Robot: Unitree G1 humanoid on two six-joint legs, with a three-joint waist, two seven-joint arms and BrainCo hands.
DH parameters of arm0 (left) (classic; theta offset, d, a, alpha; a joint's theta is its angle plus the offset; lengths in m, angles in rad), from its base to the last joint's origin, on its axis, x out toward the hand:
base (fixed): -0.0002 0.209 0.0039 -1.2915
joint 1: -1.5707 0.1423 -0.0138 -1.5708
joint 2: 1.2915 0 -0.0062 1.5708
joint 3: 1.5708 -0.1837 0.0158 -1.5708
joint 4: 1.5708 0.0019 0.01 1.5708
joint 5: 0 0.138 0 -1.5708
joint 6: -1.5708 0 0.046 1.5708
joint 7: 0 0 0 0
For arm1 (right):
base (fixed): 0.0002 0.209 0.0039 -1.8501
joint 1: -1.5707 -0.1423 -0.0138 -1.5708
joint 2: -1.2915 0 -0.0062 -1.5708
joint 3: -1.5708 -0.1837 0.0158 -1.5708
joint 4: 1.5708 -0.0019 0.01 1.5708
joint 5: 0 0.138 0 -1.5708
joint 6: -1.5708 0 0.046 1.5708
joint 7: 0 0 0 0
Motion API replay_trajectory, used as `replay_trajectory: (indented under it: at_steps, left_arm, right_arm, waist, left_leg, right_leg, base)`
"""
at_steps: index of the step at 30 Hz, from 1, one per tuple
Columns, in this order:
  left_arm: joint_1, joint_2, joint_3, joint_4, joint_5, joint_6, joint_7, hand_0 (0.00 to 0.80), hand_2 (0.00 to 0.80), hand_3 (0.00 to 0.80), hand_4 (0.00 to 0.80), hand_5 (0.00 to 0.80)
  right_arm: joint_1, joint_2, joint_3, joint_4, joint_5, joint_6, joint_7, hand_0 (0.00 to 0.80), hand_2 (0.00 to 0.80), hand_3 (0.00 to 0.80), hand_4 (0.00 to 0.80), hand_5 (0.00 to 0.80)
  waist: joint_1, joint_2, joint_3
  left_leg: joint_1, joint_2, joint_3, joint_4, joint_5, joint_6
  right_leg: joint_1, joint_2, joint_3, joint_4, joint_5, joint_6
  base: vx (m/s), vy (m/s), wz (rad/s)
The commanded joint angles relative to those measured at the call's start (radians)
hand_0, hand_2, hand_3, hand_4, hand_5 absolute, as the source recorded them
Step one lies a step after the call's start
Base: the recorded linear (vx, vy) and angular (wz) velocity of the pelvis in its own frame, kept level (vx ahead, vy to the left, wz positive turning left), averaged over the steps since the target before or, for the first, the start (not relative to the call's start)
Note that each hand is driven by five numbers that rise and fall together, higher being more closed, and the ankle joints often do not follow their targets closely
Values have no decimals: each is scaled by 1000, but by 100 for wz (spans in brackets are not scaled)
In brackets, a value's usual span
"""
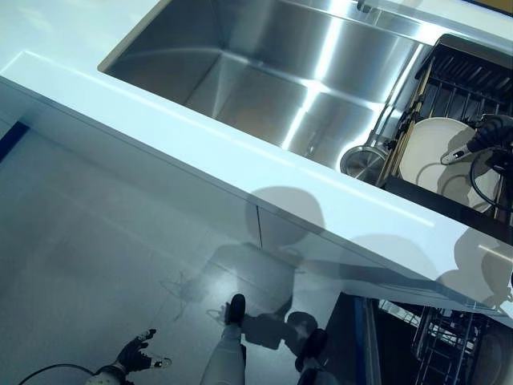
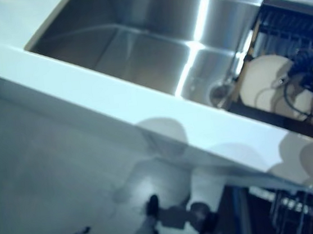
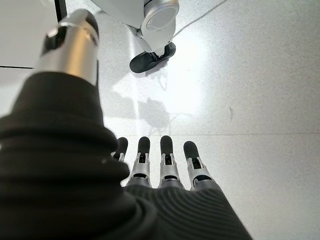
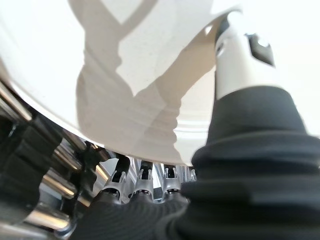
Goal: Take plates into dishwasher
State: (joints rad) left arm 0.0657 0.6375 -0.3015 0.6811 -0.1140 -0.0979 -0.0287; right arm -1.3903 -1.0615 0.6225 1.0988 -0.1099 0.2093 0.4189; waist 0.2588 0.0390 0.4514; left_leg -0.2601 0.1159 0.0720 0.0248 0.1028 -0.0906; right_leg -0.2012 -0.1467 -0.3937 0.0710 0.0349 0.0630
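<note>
A white plate [image 1: 425, 144] stands on edge in the black dish rack [image 1: 469, 76] at the right end of the sink. My right hand [image 1: 490, 132] is at the plate. In the right wrist view the plate [image 4: 100, 75] fills the picture, with the thumb [image 4: 245, 55] laid over its face and the fingers [image 4: 145, 180] passing behind its lower rim, so the rim sits between them, the hand still open. My left hand [image 1: 135, 357] hangs low over the floor, far from the plate, fingers [image 3: 167, 165] straight and holding nothing.
A deep steel sink [image 1: 264, 72] with a round drain [image 1: 362, 160] lies left of the rack. The white countertop [image 1: 200, 144] runs across in front. Below it at the lower right shows the dishwasher's wire rack [image 1: 449, 337], pulled out over the grey floor [image 1: 96, 257].
</note>
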Motion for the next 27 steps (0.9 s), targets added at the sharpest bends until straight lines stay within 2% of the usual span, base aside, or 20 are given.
replay_trajectory:
  at_steps: [1,5,6,7,8,9,10,25,27]
  left_arm:
    - [39,28,-49,-35,-44,-10,10,0,0,0,0,0]
    - [40,26,-51,-38,-43,-18,14,0,0,0,0,0]
    - [40,27,-52,-41,-45,-18,15,0,0,0,0,0]
    - [41,27,-52,-42,-45,-21,16,0,0,0,0,0]
    - [41,27,-52,-41,-45,-21,16,0,0,0,0,0]
    - [40,28,-54,-46,-50,-20,18,0,0,0,0,0]
    - [41,30,-55,-51,-51,-17,18,0,0,0,0,0]
    - [37,41,-58,-61,-53,-1,13,0,0,0,0,0]
    - [39,43,-56,-65,-52,-1,12,0,0,0,0,0]
  right_arm:
    - [-22,-12,90,-38,10,-7,49,0,0,0,0,0]
    - [-16,-8,92,-54,21,1,53,0,0,0,0,0]
    - [-15,-9,91,-57,23,1,53,88,88,88,88,88]
    - [-14,-9,90,-60,23,-1,53,282,282,282,282,282]
    - [-13,-9,89,-61,22,-1,54,427,427,427,427,427]
    - [-10,-9,87,-59,31,-7,54,722,722,722,722,722]
    - [-9,-10,85,-65,32,-5,57,800,800,800,800,800]
    - [2,-24,65,-60,45,-40,66,800,800,800,800,800]
    - [4,-27,63,-64,48,-38,65,800,800,800,800,800]
  waist:
    - [12,26,44]
    - [12,25,51]
    - [12,25,52]
    - [12,25,53]
    - [12,25,53]
    - [12,26,53]
    - [12,26,53]
    - [7,15,39]
    - [9,14,42]
  left_leg:
    - [-66,29,-6,-26,46,-20]
    - [-75,29,-6,-26,46,-20]
    - [-77,30,-7,-25,46,-20]
    - [-79,30,-7,-24,46,-21]
    - [-80,30,-7,-24,46,-21]
    - [-79,30,-6,-24,45,-21]
    - [-78,30,-5,-24,45,-21]
    - [-41,38,4,-38,45,-21]
    - [-51,35,8,-32,64,-12]
  right_leg:
    - [-103,-60,-5,138,-34,39]
    - [-116,-64,-4,139,-32,41]
    - [-117,-65,-4,141,-33,41]
    - [-118,-66,-5,142,-34,41]
    - [-119,-66,-5,142,-34,41]
    - [-118,-68,-5,144,-35,42]
    - [-116,-69,-5,144,-36,42]
    - [-76,-65,-8,126,-28,48]
    - [-78,-66,-19,118,-4,38]
  base:
    - [0,0,0]
    - [0,0,0]
    - [0,0,0]
    - [0,0,0]
    - [0,0,0]
    - [0,0,0]
    - [0,0,0]
    - [-7,2,0]
    - [-98,23,1]
